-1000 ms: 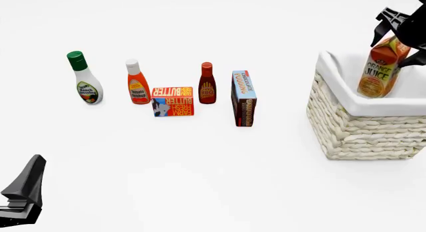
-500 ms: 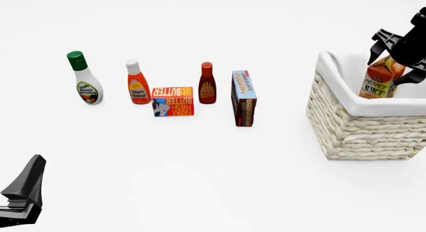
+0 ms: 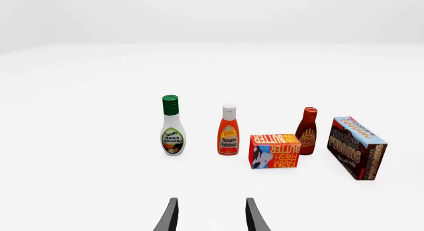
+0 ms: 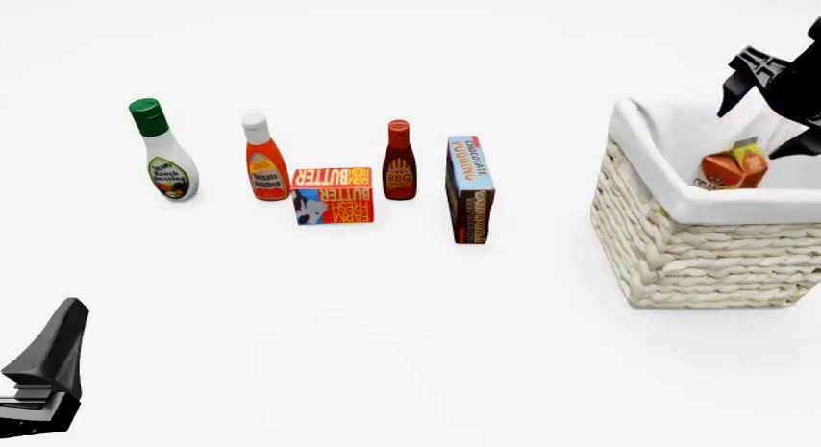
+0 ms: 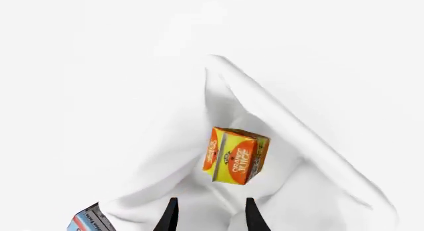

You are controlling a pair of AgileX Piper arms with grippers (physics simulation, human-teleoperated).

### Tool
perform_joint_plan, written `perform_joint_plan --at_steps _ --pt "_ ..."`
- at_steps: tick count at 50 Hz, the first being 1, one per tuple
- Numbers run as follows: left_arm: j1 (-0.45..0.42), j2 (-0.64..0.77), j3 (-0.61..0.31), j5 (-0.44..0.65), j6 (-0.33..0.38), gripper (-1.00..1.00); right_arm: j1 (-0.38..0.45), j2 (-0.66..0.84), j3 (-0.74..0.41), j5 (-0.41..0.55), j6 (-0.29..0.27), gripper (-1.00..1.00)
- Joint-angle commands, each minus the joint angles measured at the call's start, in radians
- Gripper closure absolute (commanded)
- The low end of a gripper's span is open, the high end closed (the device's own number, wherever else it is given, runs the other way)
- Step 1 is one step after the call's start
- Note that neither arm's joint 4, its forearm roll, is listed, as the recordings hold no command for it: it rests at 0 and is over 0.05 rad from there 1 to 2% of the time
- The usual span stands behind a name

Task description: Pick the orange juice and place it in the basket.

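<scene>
White table; orange juice (image 4: 735,166) inside basket (image 4: 699,250), below spread, empty right hand (image 4: 770,96).

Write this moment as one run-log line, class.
orange juice: inside basket | right tool: open, above basket | left tool: open, idle

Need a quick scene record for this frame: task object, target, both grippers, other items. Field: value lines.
orange juice: inside the basket, only its top shows above the rim in the front view
basket: right side of the table, white cloth lining
right gripper: open, above the basket, not touching the carton
left gripper: open, holding nothing, near left of the table
row of groceries: ranch dressing, ketchup, butter box, BBQ sauce, pudding box
task state: carton released into the basket
</scene>
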Motion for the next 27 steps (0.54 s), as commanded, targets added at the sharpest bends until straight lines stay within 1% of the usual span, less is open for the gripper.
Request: perform_joint_plan --at_steps 1,3,4,11,15,16,21,24,27 --pt "0.000 0.000 0.000 0.000 0.000 -1.00 0.014 -0.028 -0.061 0.049 0.014 -1.00" --pt "0.000 0.000 0.000 0.000 0.000 -1.00 0.020 -0.033 -0.069 0.054 0.017 -1.00" --pt "0.000 0.000 0.000 0.000 0.000 -1.00 0.027 -0.042 -0.092 0.073 0.020 -1.00" --pt "0.000 0.000 0.000 0.000 0.000 -1.00 0.059 -0.070 -0.168 0.123 0.036 -1.00" --pt "0.000 0.000 0.000 0.000 0.000 -1.00 0.090 -0.088 -0.240 0.163 0.054 -1.00" --pt "0.000 0.000 0.000 0.000 0.000 -1.00 0.090 -0.087 -0.241 0.164 0.054 -1.00" --pt "0.000 0.000 0.000 0.000 0.000 -1.00 0.129 -0.103 -0.339 0.209 0.084 -1.00" --pt "0.000 0.000 0.000 0.000 0.000 -1.00 0.151 -0.122 -0.365 0.211 0.091 -1.00" --pt "0.000 0.000 0.000 0.000 0.000 -1.00 0.157 -0.130 -0.393 0.212 0.087 -1.00"
